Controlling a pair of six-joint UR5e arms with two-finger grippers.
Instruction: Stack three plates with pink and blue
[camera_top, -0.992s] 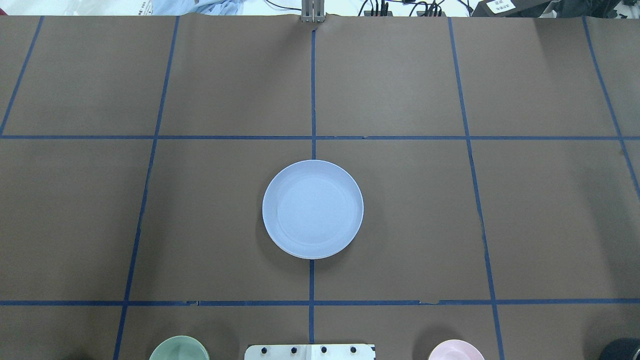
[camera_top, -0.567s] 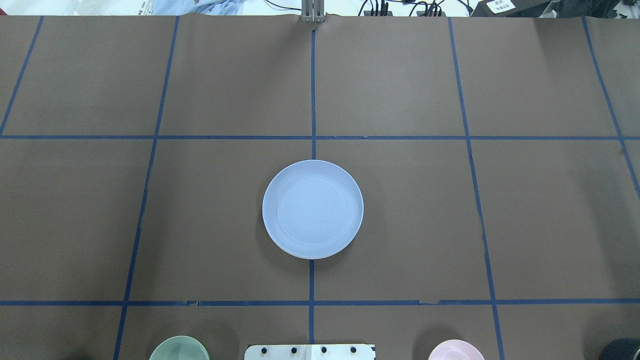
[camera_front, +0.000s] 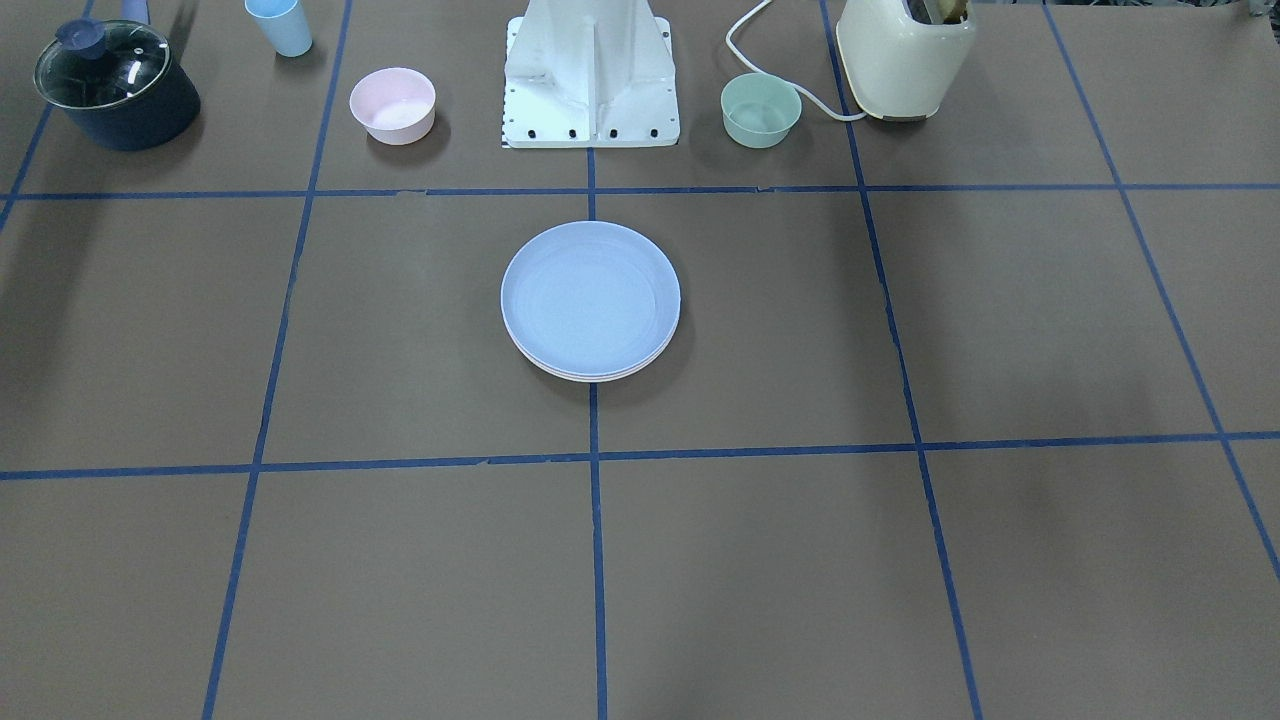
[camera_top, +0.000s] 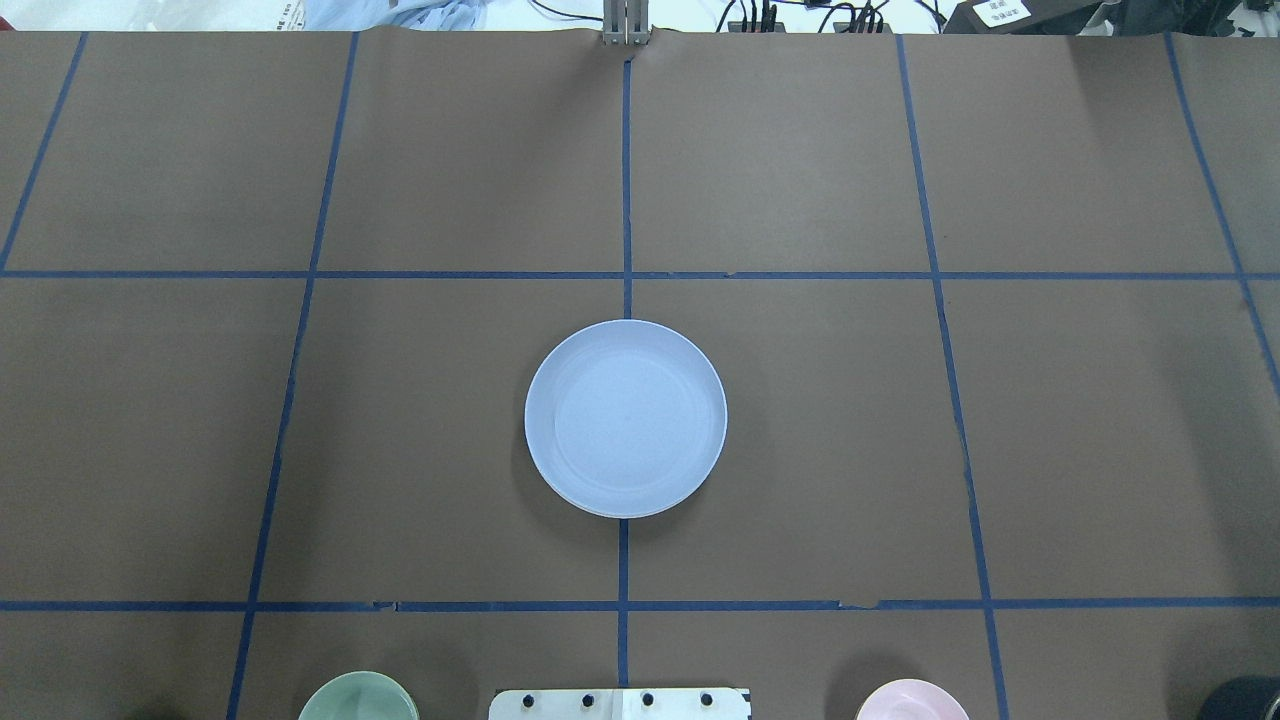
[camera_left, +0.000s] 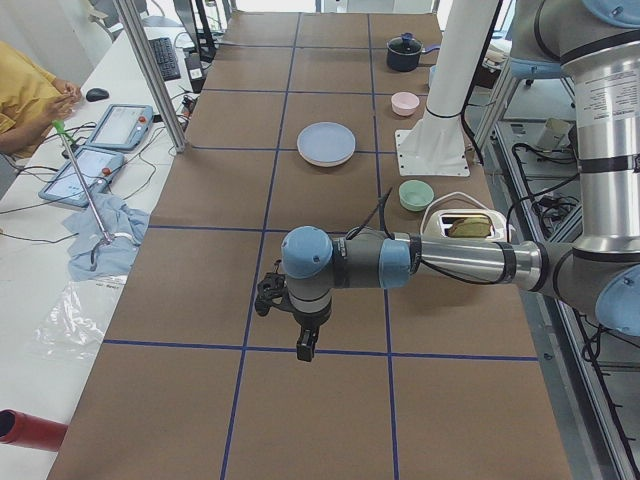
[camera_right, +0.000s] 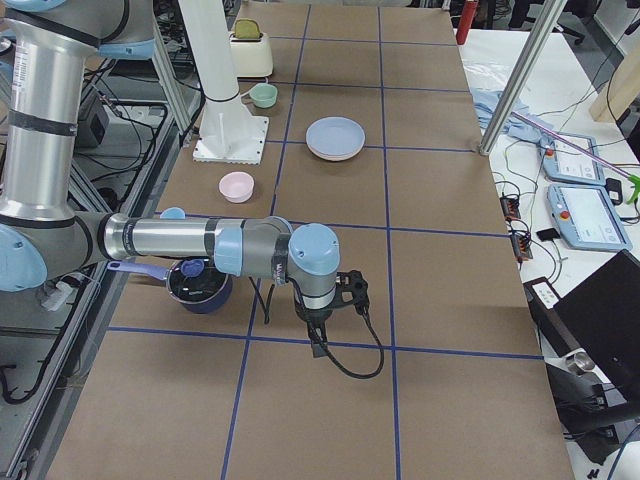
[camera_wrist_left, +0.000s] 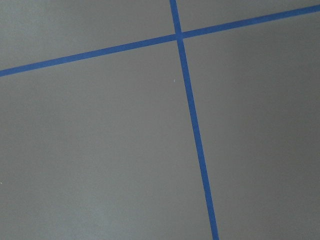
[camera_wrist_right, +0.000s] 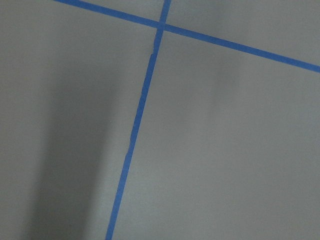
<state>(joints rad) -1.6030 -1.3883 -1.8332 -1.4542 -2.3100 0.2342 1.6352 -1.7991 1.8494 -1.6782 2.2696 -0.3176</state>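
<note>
A light blue plate (camera_top: 625, 417) lies at the middle of the table on the centre tape line. In the front-facing view it (camera_front: 590, 295) tops a stack, with pale rims of lower plates (camera_front: 592, 377) showing under its near edge; their colours are hard to tell. The stack also shows in the left view (camera_left: 326, 143) and the right view (camera_right: 335, 137). My left gripper (camera_left: 303, 345) hangs over the table's left end, far from the stack. My right gripper (camera_right: 319, 345) hangs over the right end. I cannot tell whether either is open or shut.
A small pink bowl (camera_front: 392, 104) and a small mint-green bowl (camera_front: 761, 109) flank the robot base (camera_front: 590, 80). A lidded dark pot (camera_front: 115, 85), a blue cup (camera_front: 280, 25) and a cream toaster (camera_front: 905, 55) stand along the robot's edge. Both wrist views show only brown table and tape.
</note>
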